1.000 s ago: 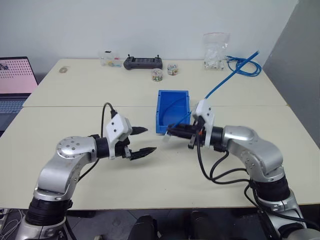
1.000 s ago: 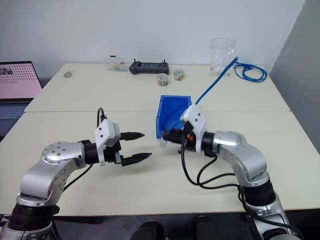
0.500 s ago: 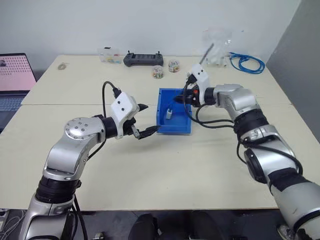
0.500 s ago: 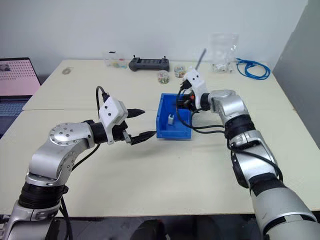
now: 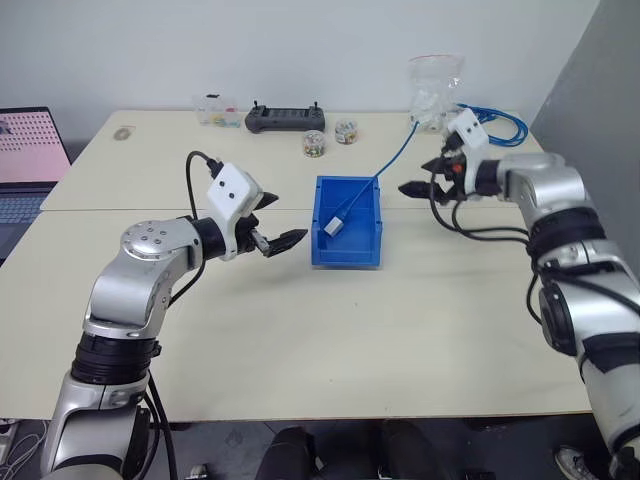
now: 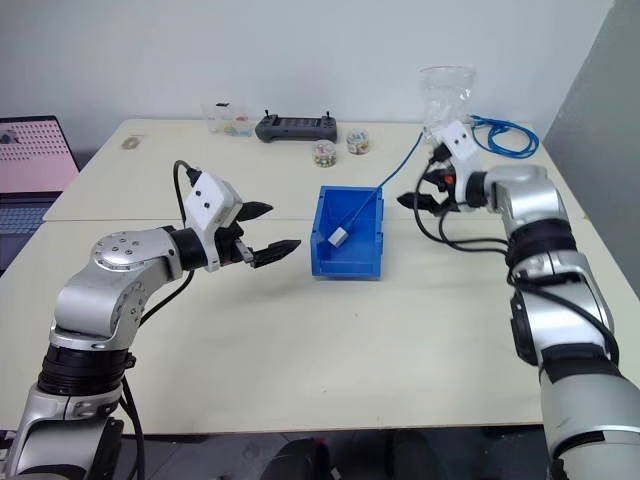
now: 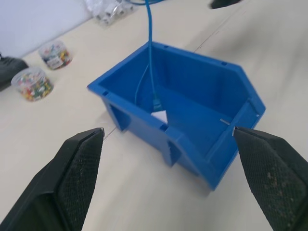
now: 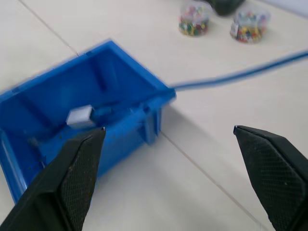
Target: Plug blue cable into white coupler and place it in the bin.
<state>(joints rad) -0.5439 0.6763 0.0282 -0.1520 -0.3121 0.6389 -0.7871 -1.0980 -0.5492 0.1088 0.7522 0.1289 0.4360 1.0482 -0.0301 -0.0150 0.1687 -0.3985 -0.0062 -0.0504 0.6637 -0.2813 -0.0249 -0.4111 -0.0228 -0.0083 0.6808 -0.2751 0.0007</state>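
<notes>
The blue bin [image 5: 346, 260] stands mid-table. Inside it lies the white coupler [image 5: 334, 227], with the blue cable [image 5: 394, 160] plugged into it; the cable climbs over the bin's far right corner toward the back right. My left gripper [image 5: 288, 218] hovers open just left of the bin, holding nothing. In the left wrist view its fingers [image 7: 82, 161] frame the bin [image 7: 226, 144] and the coupler [image 7: 160, 117]. My right gripper [image 5: 415, 177] is open and empty, right of the bin and just beside the cable. The right wrist view shows the coupler [image 8: 79, 116] in the bin [image 8: 120, 132].
Along the back edge sit a black controller [image 5: 284, 118], two small jars [image 5: 314, 145] of coloured bits, a clear box [image 5: 218, 112], a plastic bag [image 5: 433, 95] and a coiled blue cable bundle [image 5: 495, 125]. A laptop [image 5: 30, 160] is at the far left.
My right gripper opened, let go of the coupler and cable, which now rest in the bin, and swung away to the right. The left gripper rose a little beside the bin.
</notes>
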